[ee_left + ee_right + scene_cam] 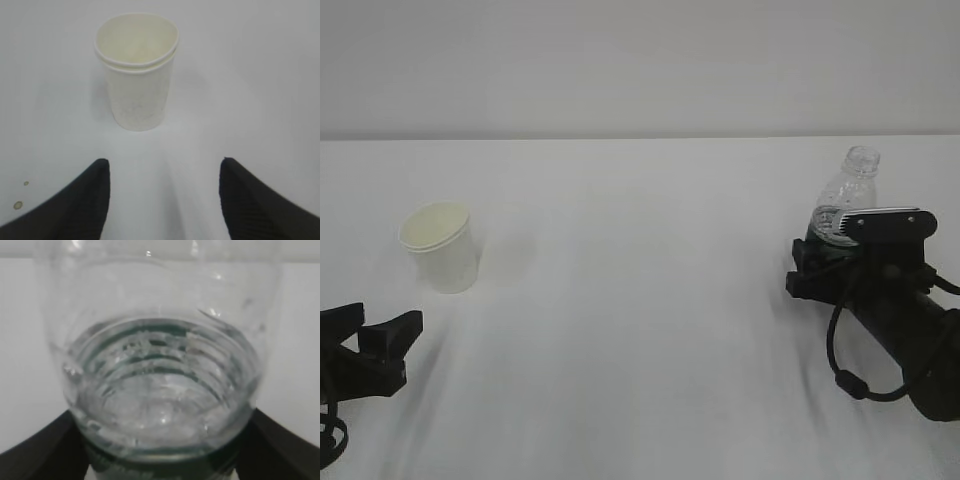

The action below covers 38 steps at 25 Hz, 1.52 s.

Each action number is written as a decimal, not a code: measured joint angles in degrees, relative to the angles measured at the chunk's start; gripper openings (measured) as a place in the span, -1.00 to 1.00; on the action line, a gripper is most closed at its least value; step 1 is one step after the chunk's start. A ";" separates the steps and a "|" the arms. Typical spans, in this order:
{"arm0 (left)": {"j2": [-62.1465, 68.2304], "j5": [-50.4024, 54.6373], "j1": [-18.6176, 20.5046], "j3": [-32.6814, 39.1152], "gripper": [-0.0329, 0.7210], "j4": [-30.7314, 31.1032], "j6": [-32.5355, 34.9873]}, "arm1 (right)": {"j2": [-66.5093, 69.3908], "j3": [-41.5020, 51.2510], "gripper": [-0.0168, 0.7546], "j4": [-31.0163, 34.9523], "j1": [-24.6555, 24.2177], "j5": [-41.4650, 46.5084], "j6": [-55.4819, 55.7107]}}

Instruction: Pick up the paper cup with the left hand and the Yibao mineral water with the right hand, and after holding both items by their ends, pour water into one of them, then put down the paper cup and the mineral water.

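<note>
Right pincer (842, 262) around uncapped Yibao mineral water (847, 200), closure unclear: tilt spills. Left pincer (162, 192) released, short of paper cup (136, 70): nudge topples it.

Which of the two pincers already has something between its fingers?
The right pincer: the Yibao mineral water sits between its fingers. The left pincer is open, short of the paper cup.

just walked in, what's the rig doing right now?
Two-arm pour job, late stage. The right hand is around the lower part of the uncapped Yibao mineral water, which stands upright on the table; whether it is clamped is unclear. The left hand is open, short of the paper cup, which stands upright, already put down.
</note>
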 joint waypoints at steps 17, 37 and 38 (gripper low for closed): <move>0.00 0.00 0.00 0.00 0.36 0.00 0.00 | 0.00 -1.53 0.58 2.12 0.00 0.00 -0.22; 0.00 0.00 0.00 0.00 0.35 1.19 0.10 | 0.00 -2.98 0.58 2.51 0.00 0.88 -0.35; 0.00 0.00 0.00 0.00 0.35 1.19 0.10 | 0.00 -2.98 0.58 2.51 0.00 1.11 -0.35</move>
